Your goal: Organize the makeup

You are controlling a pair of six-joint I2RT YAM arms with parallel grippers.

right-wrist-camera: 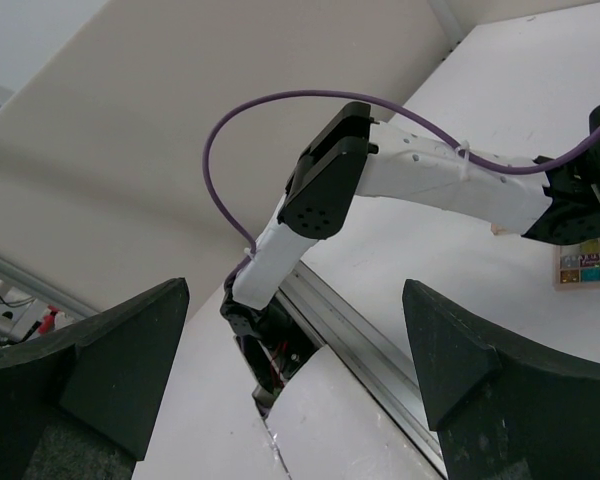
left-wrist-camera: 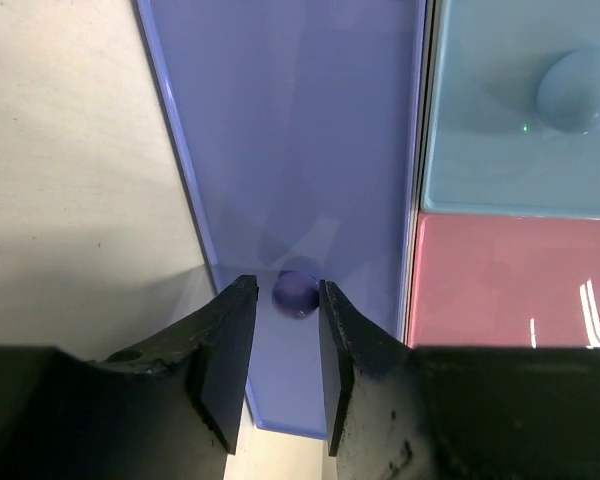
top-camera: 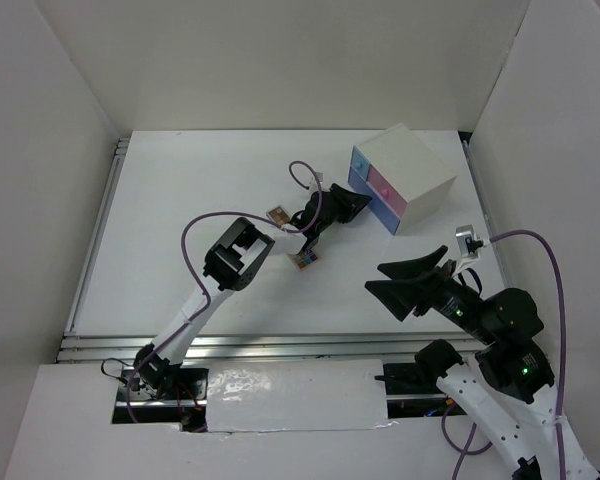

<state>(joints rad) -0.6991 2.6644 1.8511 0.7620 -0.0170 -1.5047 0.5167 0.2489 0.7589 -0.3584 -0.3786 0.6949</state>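
Along the left, a metal rail [top-camera: 92, 240] edges the tabletop [top-camera: 180, 200], with a white wall just past it. Bare surface stretches from there to the left arm [top-camera: 195, 300], which slants in from the near edge. Mid-table, two pieces of makeup lie flat either side of that arm's forearm: a brown palette [top-camera: 277, 215] on the far side and a multicoloured palette [top-camera: 303, 261] on the near side, face up. Both sit skewed to the tabletop's edges, and they are too small for me to tell their long axes. Further right, the left end effector [top-camera: 365, 202] is at the white box [top-camera: 420, 165]. Its jaws are narrow and straddle the round knob [left-wrist-camera: 296, 292] of the periwinkle drawer [left-wrist-camera: 300, 120]; whether they actually pinch it I cannot tell. The box stands angled near the back right corner, leaving a slim strip of tabletop before the right wall. Nearer me, the right end effector [top-camera: 376, 277] hangs over the near right area, spread wide and holding nothing, its fingers pointing left.
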